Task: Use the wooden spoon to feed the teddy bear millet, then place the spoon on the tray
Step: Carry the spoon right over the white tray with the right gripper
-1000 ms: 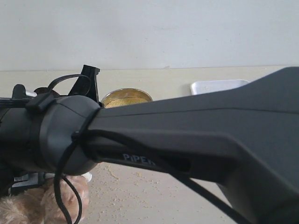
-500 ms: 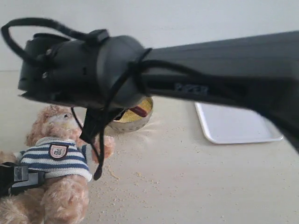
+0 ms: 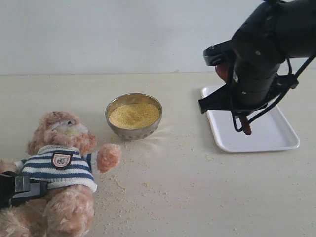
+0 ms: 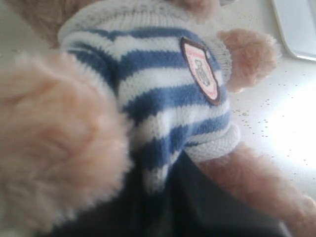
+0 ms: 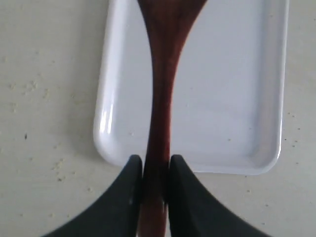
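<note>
While the right gripper (image 5: 155, 165) hangs over the flat white plastic tray (image 3: 269, 136), its black jaws are shut tight on the thin handle of the small dark red-brown wooden spoon (image 5: 160, 98). The round end of the spoon points away from the jaws, out over the middle of the tray. I cannot tell if the spoon touches the tray.

The tray lies on the pale bench (image 3: 197, 197), on the right side. The small round metal bowl (image 3: 133, 130) sits well apart from it, near the middle. The bowl is full of fine yellow millet (image 3: 134, 115). Some loose grains (image 3: 118, 185) lie on the bench in front of the bowl.

The fluffy light-brown teddy bear (image 3: 59, 148) in a blue-and-white striped shirt lies on its back on the left side. One furry arm sticks out near the bowl. A small badge (image 4: 200, 69) is on its chest.

The left gripper (image 3: 29, 187) is down by the teddy bear. Its dark jaws pinch the lower part of the striped shirt. They look blurry up close, but they are squeezed almost closed on the teddy bear.
</note>
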Controlling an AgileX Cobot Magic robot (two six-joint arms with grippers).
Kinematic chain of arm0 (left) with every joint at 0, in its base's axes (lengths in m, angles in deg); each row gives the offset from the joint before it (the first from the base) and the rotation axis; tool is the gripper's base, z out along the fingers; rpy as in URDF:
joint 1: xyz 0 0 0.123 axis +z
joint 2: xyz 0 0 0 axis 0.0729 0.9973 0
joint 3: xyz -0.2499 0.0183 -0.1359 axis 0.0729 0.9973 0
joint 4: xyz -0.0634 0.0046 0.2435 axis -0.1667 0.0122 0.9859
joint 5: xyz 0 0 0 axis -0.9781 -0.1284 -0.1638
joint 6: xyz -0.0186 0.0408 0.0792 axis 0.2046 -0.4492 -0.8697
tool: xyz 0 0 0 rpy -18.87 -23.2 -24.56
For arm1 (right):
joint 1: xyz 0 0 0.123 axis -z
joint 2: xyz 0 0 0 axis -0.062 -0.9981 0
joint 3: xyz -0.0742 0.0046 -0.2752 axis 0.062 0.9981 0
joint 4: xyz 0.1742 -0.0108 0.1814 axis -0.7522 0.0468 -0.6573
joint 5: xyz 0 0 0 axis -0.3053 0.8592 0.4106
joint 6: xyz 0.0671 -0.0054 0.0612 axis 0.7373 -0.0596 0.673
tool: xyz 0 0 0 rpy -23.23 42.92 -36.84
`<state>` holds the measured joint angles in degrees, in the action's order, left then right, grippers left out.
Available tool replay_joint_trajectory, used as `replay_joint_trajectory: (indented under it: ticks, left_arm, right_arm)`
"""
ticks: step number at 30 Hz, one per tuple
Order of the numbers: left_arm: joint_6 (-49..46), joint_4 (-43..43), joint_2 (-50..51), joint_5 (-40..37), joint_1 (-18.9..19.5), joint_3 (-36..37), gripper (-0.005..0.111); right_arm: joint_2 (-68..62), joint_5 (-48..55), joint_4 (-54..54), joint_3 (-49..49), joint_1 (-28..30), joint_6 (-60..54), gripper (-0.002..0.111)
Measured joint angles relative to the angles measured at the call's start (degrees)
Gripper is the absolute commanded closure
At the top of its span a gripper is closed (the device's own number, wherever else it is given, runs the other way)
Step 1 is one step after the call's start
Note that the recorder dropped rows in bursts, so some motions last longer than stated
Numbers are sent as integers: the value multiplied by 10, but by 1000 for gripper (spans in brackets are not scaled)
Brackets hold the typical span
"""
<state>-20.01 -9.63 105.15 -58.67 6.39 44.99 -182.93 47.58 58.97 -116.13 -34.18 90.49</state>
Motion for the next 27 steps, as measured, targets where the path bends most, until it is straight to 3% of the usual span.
replay_joint_trajectory:
  ticks: [8,27]
  left_arm:
    - [0,0,0,0,0,0,102]
    - [0,0,0,0,0,0,102]
  right_arm:
    - [-51,-43,-81,-16,101,-86,109]
    - [-217,33,-106,-167,105,-154,108]
